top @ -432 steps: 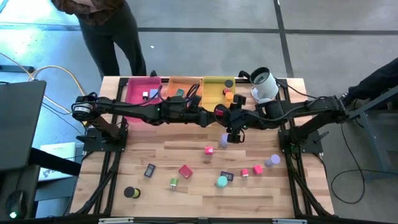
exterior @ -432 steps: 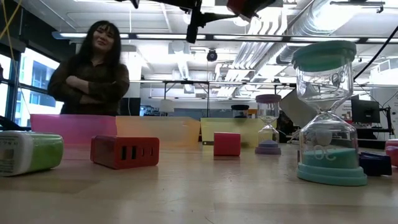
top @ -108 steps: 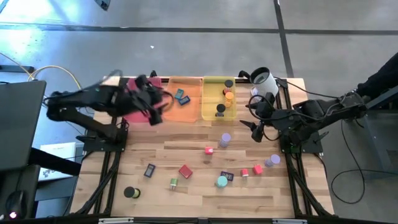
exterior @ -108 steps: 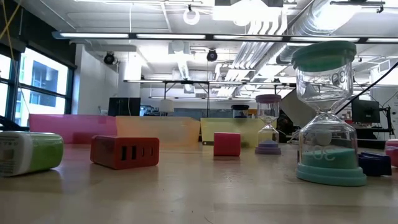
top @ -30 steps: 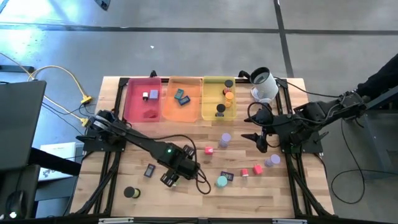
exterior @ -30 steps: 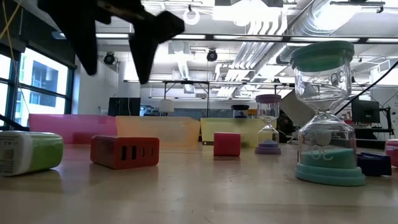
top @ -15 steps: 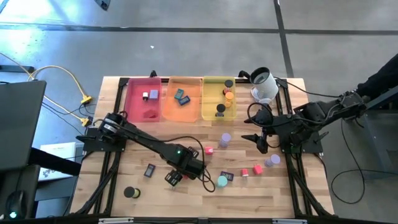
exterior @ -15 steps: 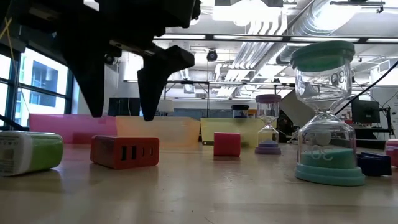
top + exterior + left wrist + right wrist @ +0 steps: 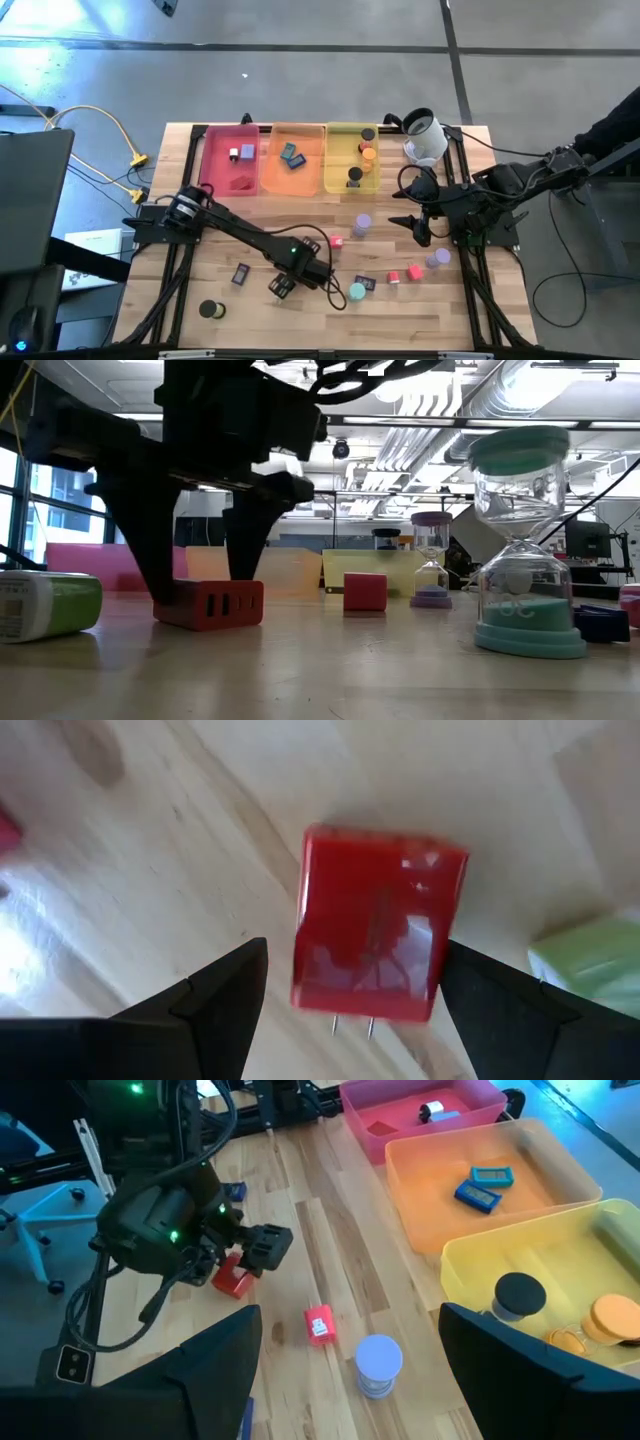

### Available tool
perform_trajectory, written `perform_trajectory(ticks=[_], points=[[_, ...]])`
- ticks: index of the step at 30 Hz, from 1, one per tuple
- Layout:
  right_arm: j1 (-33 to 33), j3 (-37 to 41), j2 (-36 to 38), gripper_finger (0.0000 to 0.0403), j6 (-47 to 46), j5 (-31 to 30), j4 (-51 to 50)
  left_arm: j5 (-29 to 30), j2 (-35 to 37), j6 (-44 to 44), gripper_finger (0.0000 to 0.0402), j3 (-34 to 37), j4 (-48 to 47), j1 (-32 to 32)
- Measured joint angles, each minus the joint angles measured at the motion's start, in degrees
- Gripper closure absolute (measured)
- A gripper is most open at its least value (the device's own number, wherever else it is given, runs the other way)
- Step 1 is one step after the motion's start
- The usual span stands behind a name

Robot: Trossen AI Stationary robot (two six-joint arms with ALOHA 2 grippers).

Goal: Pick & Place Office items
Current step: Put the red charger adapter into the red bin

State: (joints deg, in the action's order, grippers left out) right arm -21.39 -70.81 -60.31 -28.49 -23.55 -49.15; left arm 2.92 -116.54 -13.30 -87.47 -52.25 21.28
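The red charger block [image 9: 375,935] lies flat on the table, its two prongs showing in the left wrist view. My left gripper [image 9: 283,285] is open and low over it, one finger on each side of the block [image 9: 210,605]. A green-and-white piece [image 9: 590,960] lies close by. Other loose items: a pink cube [image 9: 335,241], a purple cylinder [image 9: 362,224], a teal hourglass timer [image 9: 357,291], a dark rectangle [image 9: 241,273] and a black cylinder [image 9: 208,310]. My right gripper [image 9: 420,228] is open and waits above the table's right side. My left gripper comes at the red charger block from above, pointing down, with its fingers [image 9: 245,530] astride the block's two long sides [image 9: 305,940]. The block rests flat on the table. I cannot tell whether either finger touches it.
Pink tray [image 9: 215,165], orange tray [image 9: 275,175] and yellow tray [image 9: 335,170] line the far edge, each with a few items inside. A white device with a black top [image 9: 425,135] stands at the far right corner. More small pieces [image 9: 414,272] lie near the right edge.
My left gripper has come down from above the table, moving away from the trays, until its open fingers stand on either side of the red charger block. The right arm has risen a little, moved sideways and opened its gripper.
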Motion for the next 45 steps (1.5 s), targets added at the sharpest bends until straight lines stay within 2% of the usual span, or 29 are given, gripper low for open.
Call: perform_trajectory(ticks=[10,13,18,23,29,38,45], points=[[0.0,0.0,0.0,0.0108,-0.42,0.15,0.12,0.18,-1.38,1.14,0.0124,1.03,2.1,0.0],[0.0,0.0,0.0,0.0108,-0.42,0.15,0.13,0.49,-1.37,1.14,0.014,1.05,2.08,0.04],[-0.02,0.0,0.0,0.0108,-0.24,0.17,0.08,0.57,-1.37,1.19,0.0195,1.08,1.93,0.06],[0.0,0.0,0.0,0.0108,0.17,0.17,0.0,0.33,-1.37,3.38,0.02,1.08,1.75,0.02],[0.0,0.0,0.0,0.0108,0.66,0.17,-0.04,0.63,0.04,10.18,0.02,1.14,-0.17,-0.72],[0.0,0.0,0.0,0.0108,1.89,0.9,-0.35,5.23,8.56,18.03,0.02,1.1,-11.56,-2.6],[-0.01,0.0,0.0,0.0108,3.73,1.7,-0.37,8.25,19.09,36.59,0.02,1.08,-22.35,-6.15]])
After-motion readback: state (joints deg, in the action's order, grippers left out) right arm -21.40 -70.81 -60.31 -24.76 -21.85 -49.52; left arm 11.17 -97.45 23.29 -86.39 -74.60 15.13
